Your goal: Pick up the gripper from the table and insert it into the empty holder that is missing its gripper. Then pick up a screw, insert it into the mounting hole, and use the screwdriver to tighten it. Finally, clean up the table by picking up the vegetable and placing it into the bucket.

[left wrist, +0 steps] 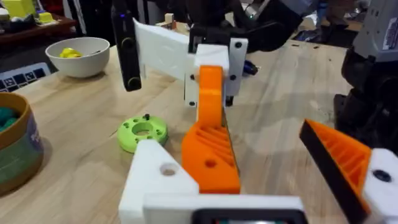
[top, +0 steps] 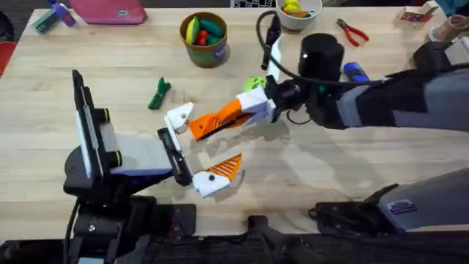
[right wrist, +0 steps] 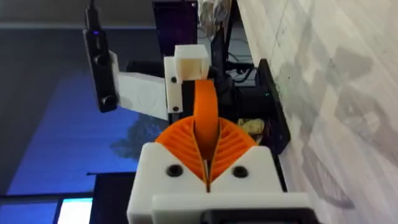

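Right gripper [top: 220,119] pinches orange wedge [left wrist: 210,149], seemingly touching holder [left wrist: 155,177].

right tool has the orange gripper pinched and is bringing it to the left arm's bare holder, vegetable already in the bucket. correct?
Not quite: overhead shows the vegetable lying on the table, outside the bucket. The right tool does pinch the orange gripper at the holder.

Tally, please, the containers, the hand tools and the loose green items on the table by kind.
Containers: 2, the bucket and the white bowl.
Hand tools: 2, the screwdriver and the red pliers.
Loose green items: 2, the vegetable and the green disc.
Total: 6.
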Controlling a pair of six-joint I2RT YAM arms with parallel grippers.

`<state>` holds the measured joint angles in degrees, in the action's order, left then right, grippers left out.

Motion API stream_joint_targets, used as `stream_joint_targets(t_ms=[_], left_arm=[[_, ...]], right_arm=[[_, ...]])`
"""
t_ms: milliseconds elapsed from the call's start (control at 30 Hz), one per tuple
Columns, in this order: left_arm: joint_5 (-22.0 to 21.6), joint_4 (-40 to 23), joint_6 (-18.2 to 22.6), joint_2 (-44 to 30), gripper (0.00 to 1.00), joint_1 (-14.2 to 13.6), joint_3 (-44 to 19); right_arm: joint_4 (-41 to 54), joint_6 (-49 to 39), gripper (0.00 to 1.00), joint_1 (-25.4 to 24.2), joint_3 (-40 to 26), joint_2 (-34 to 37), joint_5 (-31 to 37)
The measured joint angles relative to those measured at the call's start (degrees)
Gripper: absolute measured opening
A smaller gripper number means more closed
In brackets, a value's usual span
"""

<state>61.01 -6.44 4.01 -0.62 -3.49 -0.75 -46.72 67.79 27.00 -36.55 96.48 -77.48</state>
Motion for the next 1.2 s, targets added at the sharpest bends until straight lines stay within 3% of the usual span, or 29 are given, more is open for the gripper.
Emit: stream_joint_targets(t_ms=[533,900,1200], left_arm=[[-0.55,0.07,0.00,0.00,0.988,0.04,0.00],[-0.11,0.02,0.02,0.11,0.988,-0.02,0.00],[-0.11,0.02,0.02,0.11,0.988,-0.02,0.00]], right_arm=[[-1.47,-0.01,0.009,1.08,-1.28,1.23,-1.47],[-1.57,0.63,0.009,-1.56,3.07,-12.01,-0.37],[-1.33,0.35,0.009,-1.66,5.94,-12.93,2.90]])
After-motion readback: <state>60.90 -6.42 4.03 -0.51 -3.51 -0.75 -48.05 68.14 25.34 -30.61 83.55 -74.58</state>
